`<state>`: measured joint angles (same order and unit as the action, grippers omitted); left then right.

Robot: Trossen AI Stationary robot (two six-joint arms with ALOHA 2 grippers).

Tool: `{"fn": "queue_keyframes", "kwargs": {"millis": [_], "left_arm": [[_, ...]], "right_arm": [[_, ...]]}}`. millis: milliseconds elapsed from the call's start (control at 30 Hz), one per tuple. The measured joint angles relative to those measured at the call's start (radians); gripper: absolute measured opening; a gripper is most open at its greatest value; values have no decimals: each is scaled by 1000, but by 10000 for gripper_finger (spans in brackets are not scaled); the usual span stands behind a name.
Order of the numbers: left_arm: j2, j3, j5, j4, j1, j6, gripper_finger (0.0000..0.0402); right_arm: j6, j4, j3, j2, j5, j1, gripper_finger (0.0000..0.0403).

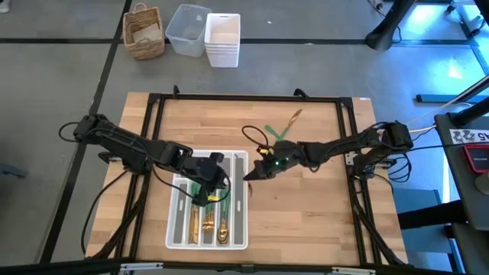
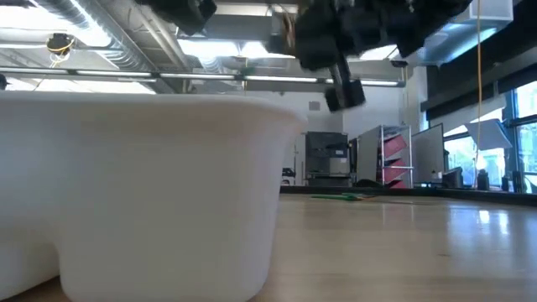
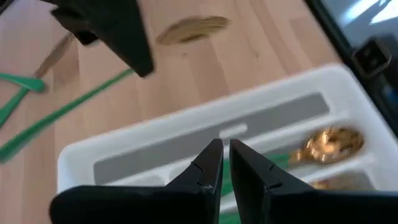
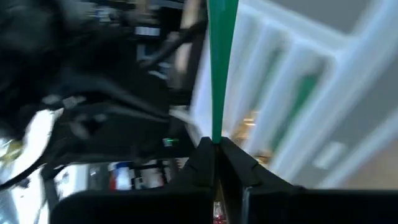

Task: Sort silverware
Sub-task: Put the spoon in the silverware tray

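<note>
The white organizer tray (image 1: 177, 229) lies near the table's near edge, and gold-headed, green-handled silverware (image 1: 208, 221) lies in its compartments. A few more pieces (image 1: 279, 128) lie loose on the wood farther back. My left gripper (image 1: 212, 182) hangs over the tray's far end. Its fingers (image 3: 224, 152) are shut, above a spoon (image 3: 328, 144) lying in a compartment. My right gripper (image 1: 252, 174) is beside the tray's right rim, shut on a green handle (image 4: 221, 56). The head of that piece shows just past the fingers. My right gripper (image 4: 216, 146) pinches the slim green handle (image 4: 216, 127) between its two fingers. The handle runs crosswise to the fingers, over the tray's (image 4: 323, 74) right side. The fingers are on the handle near the head.
A wicker basket (image 1: 145, 32), a clear bin (image 1: 186, 29) and a stack of white bins (image 1: 223, 40) stand on the floor beyond the table's far edge. A black frame (image 1: 244, 98) borders the table. Bare wood (image 1: 306, 221) lies right of the tray.
</note>
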<state>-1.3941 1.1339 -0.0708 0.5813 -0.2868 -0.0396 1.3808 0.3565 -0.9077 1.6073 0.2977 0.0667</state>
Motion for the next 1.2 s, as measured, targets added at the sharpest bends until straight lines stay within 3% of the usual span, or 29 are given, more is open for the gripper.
{"fn": "queue_keyframes", "kwargs": {"millis": [200, 433, 600, 933, 1200], "left_arm": [[-7, 0, 0, -93, -2, 174, 21], [50, 0, 1, -124, 19, 294, 21], [152, 0, -34, -161, 33, 302, 21], [220, 0, -84, -594, 55, 293, 21], [214, 1, -82, -605, 55, 290, 24]], "right_arm": [[-38, 233, 0, -1, -67, 76, 7], [-99, 431, 0, -1, -74, 96, 8], [-216, 593, -1, -2, -16, 96, 8], [-535, 696, -1, -2, 111, 87, 9], [-610, 762, -12, -2, 212, 82, 9]]}}
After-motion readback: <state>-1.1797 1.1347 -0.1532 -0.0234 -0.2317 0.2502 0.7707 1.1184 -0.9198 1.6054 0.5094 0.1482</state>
